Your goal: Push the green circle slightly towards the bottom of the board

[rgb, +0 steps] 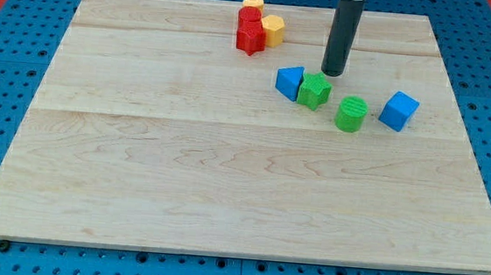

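Note:
The green circle is a short green cylinder on the wooden board, right of centre in the upper half. My tip rests on the board just above and left of it, a small gap away, right above the green star block. The rod rises straight towards the view's top. The green star block touches a blue triangular block on its left. A blue cube lies to the right of the green circle.
A cluster at the view's top centre holds a red star block, a red block behind it, a yellow block and another yellow block at the board's top edge. Blue pegboard surrounds the board.

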{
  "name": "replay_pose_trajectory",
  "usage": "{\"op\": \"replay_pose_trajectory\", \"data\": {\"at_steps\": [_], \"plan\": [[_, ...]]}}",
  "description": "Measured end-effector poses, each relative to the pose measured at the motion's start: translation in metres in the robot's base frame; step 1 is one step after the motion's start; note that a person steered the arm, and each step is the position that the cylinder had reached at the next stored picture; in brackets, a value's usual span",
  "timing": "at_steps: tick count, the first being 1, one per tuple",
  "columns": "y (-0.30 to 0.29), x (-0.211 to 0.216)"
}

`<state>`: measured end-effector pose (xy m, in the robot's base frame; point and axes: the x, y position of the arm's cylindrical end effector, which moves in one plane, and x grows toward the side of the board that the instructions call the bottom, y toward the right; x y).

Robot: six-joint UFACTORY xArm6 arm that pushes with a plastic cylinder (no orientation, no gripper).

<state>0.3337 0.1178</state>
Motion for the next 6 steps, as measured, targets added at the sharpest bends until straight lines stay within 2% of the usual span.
{"op": "replay_pose_trajectory", "data": {"at_steps": [1, 2, 5, 6], "plan": [[0.025, 0.028], [0.024, 0.049], [0.032, 0.053], [-0.004, 0.066]]}}
